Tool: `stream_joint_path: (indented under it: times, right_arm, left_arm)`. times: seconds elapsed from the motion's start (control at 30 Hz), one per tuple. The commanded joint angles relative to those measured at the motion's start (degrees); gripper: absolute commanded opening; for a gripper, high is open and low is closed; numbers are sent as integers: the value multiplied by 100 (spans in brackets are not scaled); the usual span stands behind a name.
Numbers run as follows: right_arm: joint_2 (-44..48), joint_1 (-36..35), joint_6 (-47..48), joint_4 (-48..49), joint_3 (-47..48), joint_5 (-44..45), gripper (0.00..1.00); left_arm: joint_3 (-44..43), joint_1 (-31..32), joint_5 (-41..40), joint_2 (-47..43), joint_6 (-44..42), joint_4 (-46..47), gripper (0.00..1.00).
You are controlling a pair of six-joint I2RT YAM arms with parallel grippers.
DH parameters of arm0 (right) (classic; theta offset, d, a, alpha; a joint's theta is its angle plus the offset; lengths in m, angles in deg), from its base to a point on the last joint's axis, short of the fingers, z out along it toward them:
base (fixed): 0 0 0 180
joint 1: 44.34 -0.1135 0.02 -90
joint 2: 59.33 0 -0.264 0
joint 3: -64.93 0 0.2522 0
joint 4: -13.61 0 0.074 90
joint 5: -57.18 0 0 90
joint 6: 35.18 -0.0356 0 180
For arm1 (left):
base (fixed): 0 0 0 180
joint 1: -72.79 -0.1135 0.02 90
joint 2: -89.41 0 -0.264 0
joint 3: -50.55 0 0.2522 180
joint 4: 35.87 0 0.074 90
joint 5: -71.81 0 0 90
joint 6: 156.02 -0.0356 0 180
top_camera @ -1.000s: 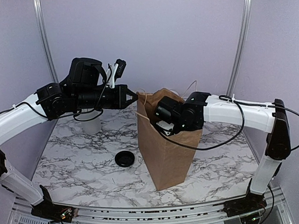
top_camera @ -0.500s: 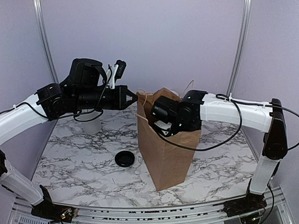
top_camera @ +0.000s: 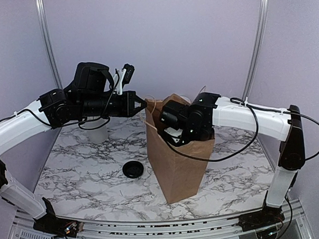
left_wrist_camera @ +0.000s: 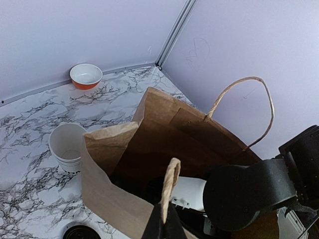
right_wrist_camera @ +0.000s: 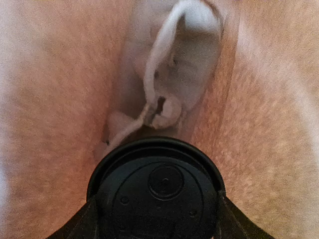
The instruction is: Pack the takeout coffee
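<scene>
The takeout coffee shows only as its round black lid (right_wrist_camera: 157, 194) in the right wrist view, down inside the brown paper bag (top_camera: 177, 166). My right gripper (right_wrist_camera: 155, 221) holds the cup, with one dark finger against each side of the lid. From the top view the right wrist (top_camera: 175, 121) reaches into the bag's mouth and the cup is hidden. My left gripper (left_wrist_camera: 167, 225) is shut on the bag's near twine handle (left_wrist_camera: 170, 181) and holds it upright at the bag's left rim (top_camera: 147, 107).
A loose black lid (top_camera: 133, 169) lies on the marble table left of the bag. A lidless white cup stands behind it, and an orange bowl (left_wrist_camera: 85, 75) sits by the back wall. The bag's far handle (left_wrist_camera: 244, 99) arches up free.
The right wrist has shifted a little to the left in the bag's mouth. The left arm and the handle it holds have not moved.
</scene>
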Motion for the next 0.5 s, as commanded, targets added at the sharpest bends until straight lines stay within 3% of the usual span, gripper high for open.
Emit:
stream_joint_path:
  times: [0.0, 0.2, 0.47]
  right_arm:
    - [129, -69, -74, 131, -441, -161, 52]
    - [94, -69, -99, 497, -848, -222, 53]
    - [22, -69, -99, 323, -461, -46, 59]
  left_arm:
    - [43, -39, 48, 16, -49, 58, 0]
    - [43, -48, 67, 2, -52, 51, 0]
    - [48, -48, 75, -8, -46, 50, 0]
